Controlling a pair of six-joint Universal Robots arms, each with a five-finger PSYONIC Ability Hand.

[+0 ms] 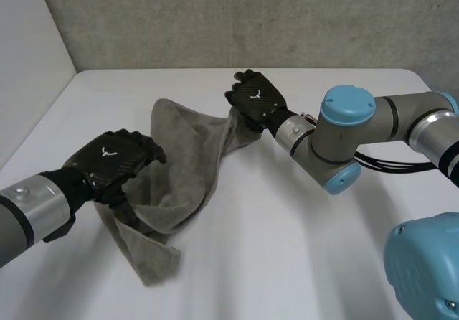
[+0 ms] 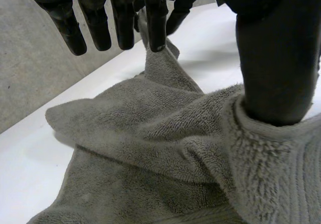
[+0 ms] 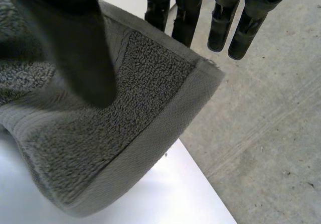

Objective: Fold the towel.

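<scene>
The left robot hand (image 1: 115, 158) is pinching a bunched edge of the towel (image 1: 190, 162) and the right robot hand (image 1: 254, 97) a far corner, the rest sagging onto the surface (image 1: 287, 248), so drawing both apart evenly is looking wisest.

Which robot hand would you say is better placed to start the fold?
Probably right: the right robot hand pinches the towel at a hemmed corner; the left robot hand grips bunched cloth.
</scene>
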